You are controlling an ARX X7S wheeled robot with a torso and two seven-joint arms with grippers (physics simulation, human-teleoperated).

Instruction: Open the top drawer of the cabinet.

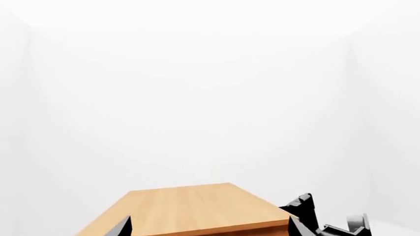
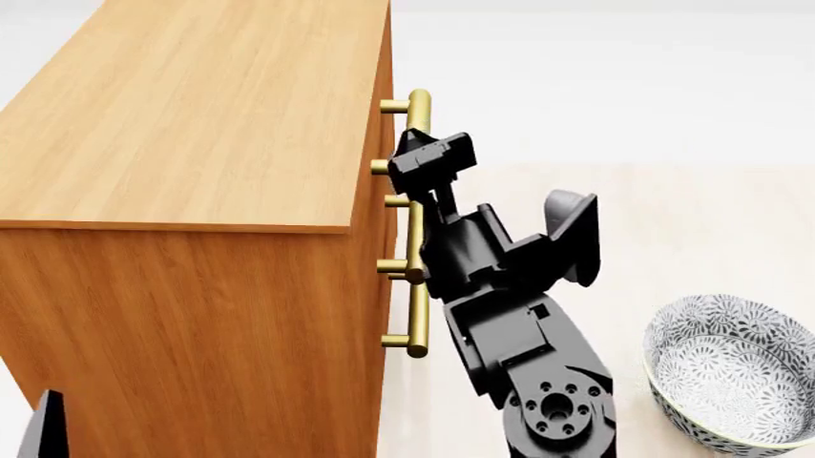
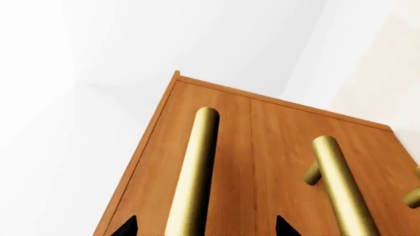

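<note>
Down in the left corner of the head view, only a dark tip of the left gripper (image 2: 45, 429) pokes in. Its own wrist camera shows its fingers (image 1: 123, 227) spread apart with nothing between them, just the flat top of the cabinet (image 2: 191, 124) beyond.

The cabinet fills the left half of the head view. It's a big orange-brown wood box seen from above and from the side, with its front facing right and brass bar handles sticking out along that edge.

The top drawer (image 3: 233, 147) is the panel next to the cabinet's upper edge, and it sits flush with the panel beside it - so not pulled out. Its brass handle (image 3: 196, 167) runs right up the middle of the right wrist view, and a second handle (image 3: 338, 182) sits on the next panel over.

The right gripper (image 2: 430, 157) is up against the cabinet front at the handles. In the wrist view its two fingers (image 3: 125, 227) sit on either side of the top drawer's bar, spread wide and straddling it - not clamped on it. I can't tell if either one touches the brass.

Further right is a patterned grey-and-white bowl (image 2: 726, 367) on the pale floor, well apart from the cabinet.
</note>
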